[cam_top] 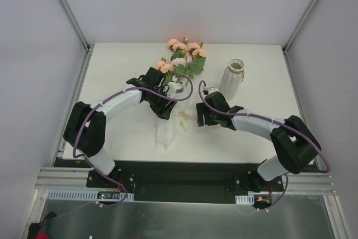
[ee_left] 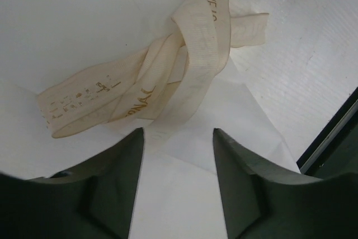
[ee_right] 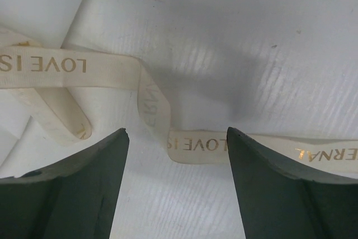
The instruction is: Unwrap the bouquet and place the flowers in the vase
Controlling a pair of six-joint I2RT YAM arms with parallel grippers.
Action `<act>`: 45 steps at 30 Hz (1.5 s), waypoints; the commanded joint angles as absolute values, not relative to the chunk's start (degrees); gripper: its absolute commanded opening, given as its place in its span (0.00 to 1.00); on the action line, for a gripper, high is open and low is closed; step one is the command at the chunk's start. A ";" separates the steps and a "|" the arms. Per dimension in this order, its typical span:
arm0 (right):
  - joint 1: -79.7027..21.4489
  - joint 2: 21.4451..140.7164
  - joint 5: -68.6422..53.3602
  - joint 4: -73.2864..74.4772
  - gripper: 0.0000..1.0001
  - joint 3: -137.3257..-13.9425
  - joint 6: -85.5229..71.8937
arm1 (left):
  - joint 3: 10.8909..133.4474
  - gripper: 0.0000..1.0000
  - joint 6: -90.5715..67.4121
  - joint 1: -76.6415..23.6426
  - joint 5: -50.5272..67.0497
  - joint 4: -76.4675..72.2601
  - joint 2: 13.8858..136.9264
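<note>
Bouquet point(cam_top: 180, 66) is lying mid-tabletop point(cam_top: 268, 88), blooms pointing at the far edge. Its ribbon point(ee_right: 196, 144) is running crosswise between the right gripper's point(ee_right: 177, 132) parted, empty jaws; left gripper point(ee_left: 178, 132), likewise parted, is straddling the paper point(ee_left: 180, 200).

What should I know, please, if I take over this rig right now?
Left claw: open, above the white wrapping paper, just short of the ribbon knot.
Right claw: open, low over the table, a ribbon tail lying between its fingers.
Bouquet lies on the table, blooms toward the far edge; vase stands right of it, empty.
Done: nothing yet, the knot is tied.
Left: untie, unwrap, fill the vase.
</note>
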State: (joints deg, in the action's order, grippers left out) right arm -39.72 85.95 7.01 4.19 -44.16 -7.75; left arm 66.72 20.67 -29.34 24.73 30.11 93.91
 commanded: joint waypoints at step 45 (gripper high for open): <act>-33.42 67.86 17.22 15.19 0.01 -44.48 -8.26 | 72.25 0.00 18.63 -14.88 15.82 35.15 80.78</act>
